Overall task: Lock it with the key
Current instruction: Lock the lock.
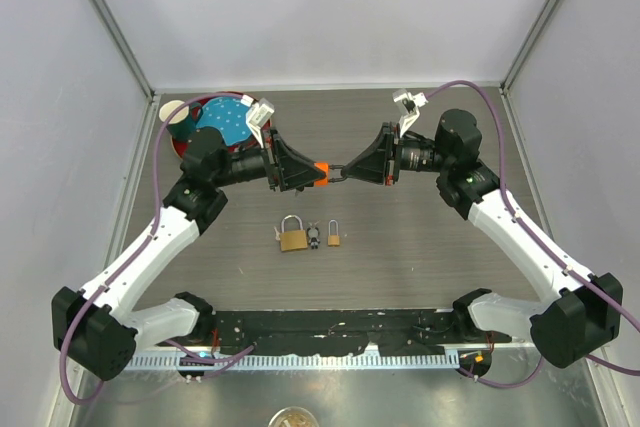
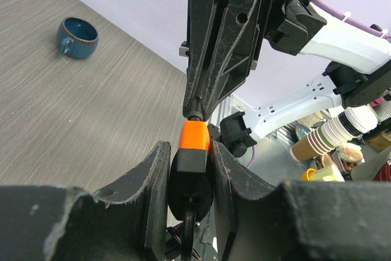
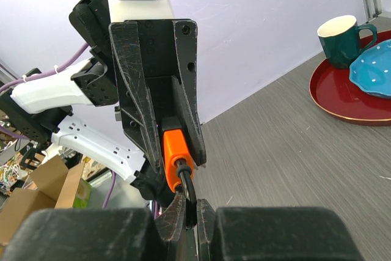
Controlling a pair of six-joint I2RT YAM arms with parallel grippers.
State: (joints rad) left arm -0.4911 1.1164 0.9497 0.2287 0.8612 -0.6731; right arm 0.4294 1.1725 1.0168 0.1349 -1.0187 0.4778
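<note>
- Two arms meet in mid-air over the table [image 1: 450, 257] in the top view. The left gripper [image 1: 312, 175] is clamped on an orange-capped padlock [image 1: 320, 171], held well above the wood. The right gripper [image 1: 352, 171] comes nose to nose with it from the other side. Lying unused below them are a brass padlock [image 1: 292, 238], a bunch of keys [image 1: 314, 237] just beside it and a small brass padlock [image 1: 334, 238].
- From the left wrist, the padlock [image 2: 194, 137] sits squeezed between that arm's two fingers, black body low and orange end up. The right gripper [image 2: 194, 113] bears down narrow onto the orange end. A blue cup [image 2: 77, 36] stands well apart on the table.
- From the right wrist, the right gripper [image 3: 190, 203] is pinched almost shut on a dark loop [image 3: 186, 178] that stands out of the orange end of the padlock [image 3: 173, 148]. That loop is the shackle.
- Judged from this, the work stands at the shackle: one arm braces, the other works the orange end. The left must hold firm, so the padlock neither twists nor slips in its grasp.
</note>
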